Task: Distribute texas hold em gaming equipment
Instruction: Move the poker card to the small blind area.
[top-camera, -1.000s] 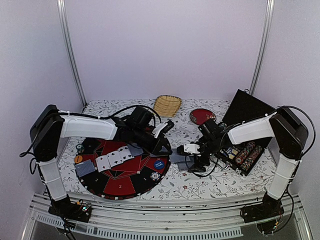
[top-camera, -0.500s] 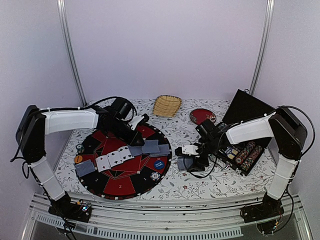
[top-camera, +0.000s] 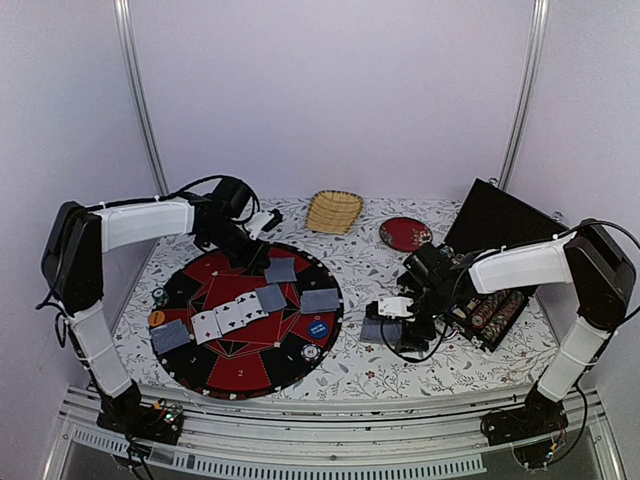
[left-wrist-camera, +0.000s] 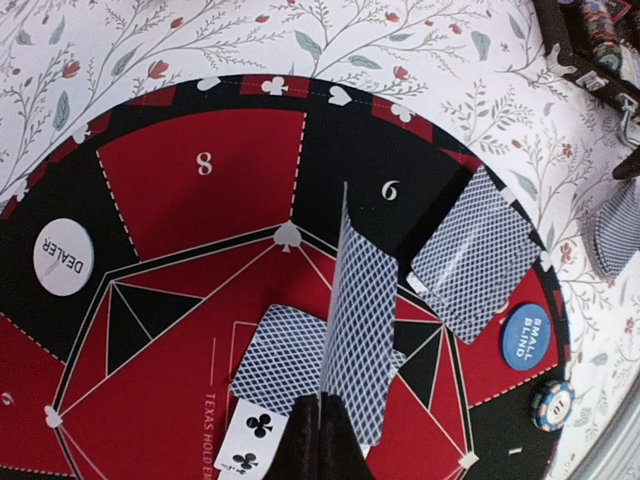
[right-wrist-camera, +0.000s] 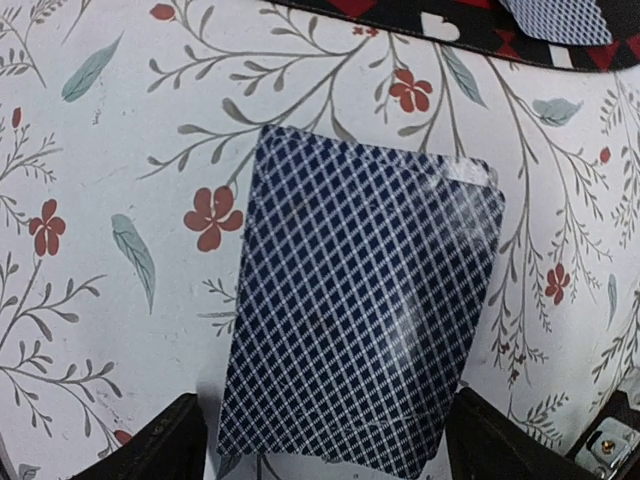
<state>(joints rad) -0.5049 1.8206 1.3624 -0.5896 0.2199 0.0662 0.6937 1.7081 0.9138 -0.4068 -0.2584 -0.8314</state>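
**Left Claw Holds a Card, Right Claw Gapes Over Others**

From above: the left gripper (top-camera: 262, 248) is out over the far side of the round red-and-black poker mat (top-camera: 240, 375), and there's a blue-backed held card (top-camera: 280, 269) at its tips. A face-up row (top-camera: 228, 318) of cards sits in the middle of the mat. Over on the other side, the right gripper (top-camera: 398, 325) hangs low over a small stack of face-down cards on the floral tablecloth (top-camera: 480, 365), between the mat and the open chip case (top-camera: 495, 220).

Left wrist camera: the claw is clamped tight on the held card, which stands edge-on to the lens above the mat's centre. The white DEALER button (left-wrist-camera: 63, 257) is on the left, near seat 8. A face-down card (left-wrist-camera: 478, 255) lies by seat 9. The blue SMALL BLIND button (left-wrist-camera: 525, 337) and a striped chip (left-wrist-camera: 553, 404) sit at the rim.

Right wrist camera: the jaws are spread wide, with a fingertip (right-wrist-camera: 170, 440) on either side of the small stack's near edge. The cards lie flat, backs up. Whether the tips touch them, I can't tell.
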